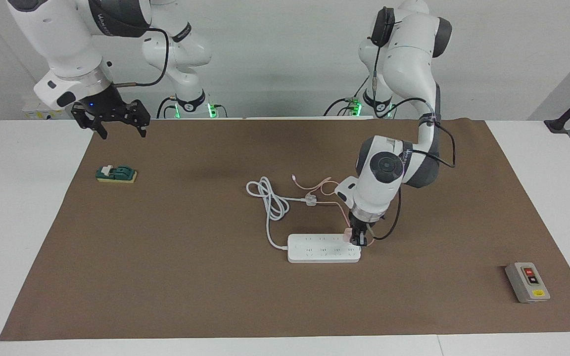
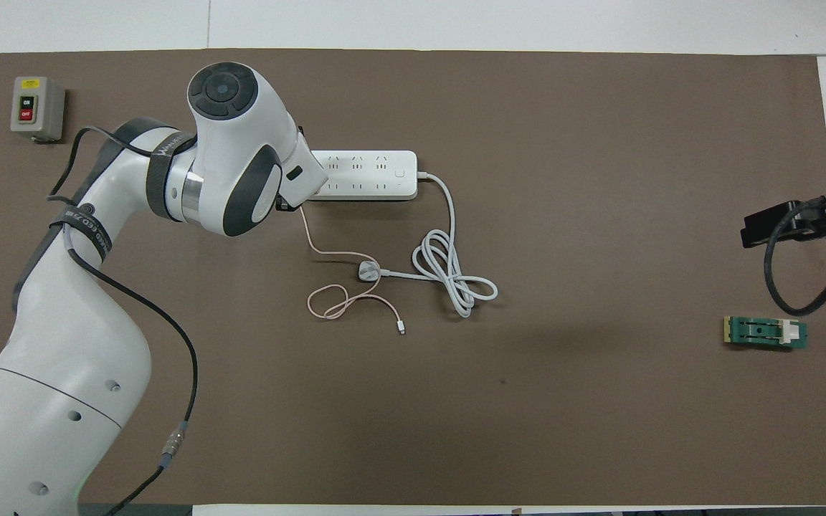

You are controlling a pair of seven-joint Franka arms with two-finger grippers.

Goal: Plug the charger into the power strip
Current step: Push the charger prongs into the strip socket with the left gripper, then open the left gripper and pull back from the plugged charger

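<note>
Pink and small, the charger sits pinched in the left gripper right at the power strip, over the socket row nearer the robots, at the strip's end toward the left arm's side of the table. Whether the pins are fully seated can't be told; in the overhead view the arm's wrist hides the plug altogether. Fingers look clamped on the cube, pointing straight down. Judging by looks: rigid plastic, very light, smooth-sided, so it could twist in the grip if pushed off-axis; best held across two flat faces, low on the body, w/ force straight down. Its thin pink cable is limp & trails toward the robots, looping by the white plug of the strip's thick cord; drag from it should be slight. Strip is flat & light enough to skid or tip on the brown mat under a crooked push. Right gripper waits, jaws spread, up over the mat's edge near a green switch block. Grey on/off button box sits well apart, at the left arm's end.
</note>
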